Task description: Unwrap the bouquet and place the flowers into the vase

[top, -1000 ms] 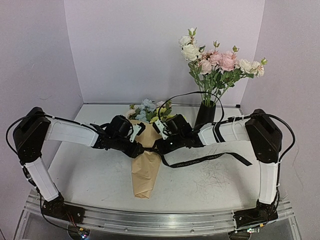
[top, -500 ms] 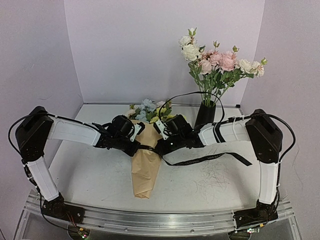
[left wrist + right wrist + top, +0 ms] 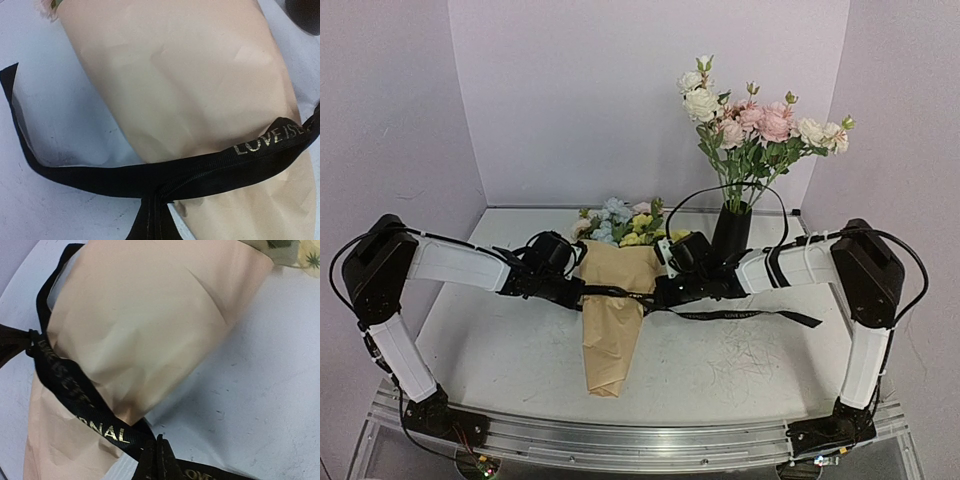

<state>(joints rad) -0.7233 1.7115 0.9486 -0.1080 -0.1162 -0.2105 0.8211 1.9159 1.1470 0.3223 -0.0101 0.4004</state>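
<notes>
Here one bouquet [image 3: 612, 330] lies on the counter [image 3: 500, 350] near one vase [image 3: 729, 233]; the left hand [image 3: 579, 292] and right hand [image 3: 660, 296] both pinch its single ribbon [image 3: 745, 316].

**Setting: pale lilac booth, white table**

Back wall [image 3: 620, 100], left wall [image 3: 380, 110] and right wall [image 3: 910, 110] plain pale lilac. Table [image 3: 510, 355] white, matte, with grey scuff marks [image 3: 750, 355] right of centre. Aluminium rail [image 3: 640, 438] along near edge. Light even, shadows soft.
</notes>
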